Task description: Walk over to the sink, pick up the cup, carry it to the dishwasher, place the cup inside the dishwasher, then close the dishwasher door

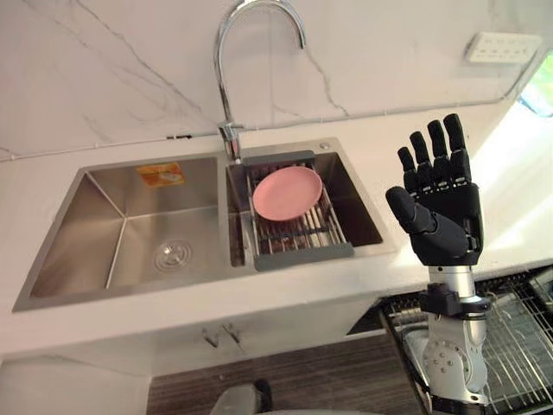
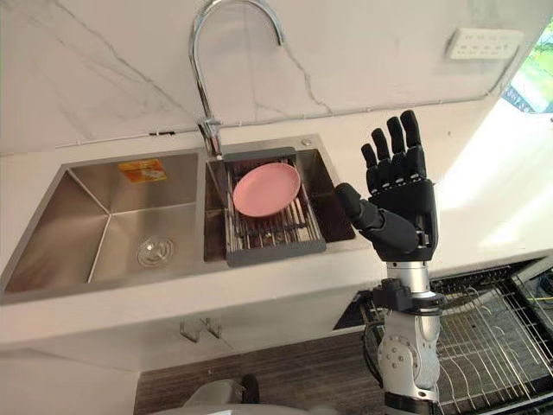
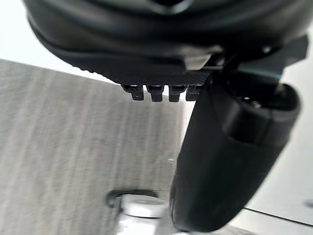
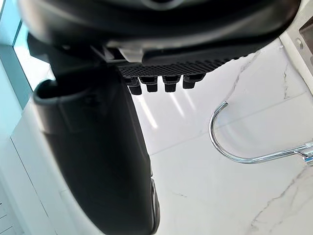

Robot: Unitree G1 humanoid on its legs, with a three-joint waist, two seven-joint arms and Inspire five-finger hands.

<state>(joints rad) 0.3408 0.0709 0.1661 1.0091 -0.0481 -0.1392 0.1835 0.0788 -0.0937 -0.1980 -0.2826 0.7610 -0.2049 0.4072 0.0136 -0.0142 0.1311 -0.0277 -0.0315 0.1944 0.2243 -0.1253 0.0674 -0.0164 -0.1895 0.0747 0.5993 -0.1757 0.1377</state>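
Dishwasher rack (image 2: 492, 328): open, below and right of the sink (image 2: 86, 225).
Left robot hand (image 3: 161, 44): released, empty, over the floor (image 3: 73, 147).
Right robot hand (image 2: 399, 203): raised just right of the sink, fingers straight, empty.
Drain rack (image 2: 276, 246): in the sink's right basin, carrying a pink plate (image 2: 266, 188).
Faucet (image 2: 200, 78): behind the sink.
Wall socket (image 2: 484, 43): far right.

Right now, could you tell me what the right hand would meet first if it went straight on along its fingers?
Probably the marble wall beside the faucet; the open right hand points up at it, nothing nearer shows, though depth is unclear.
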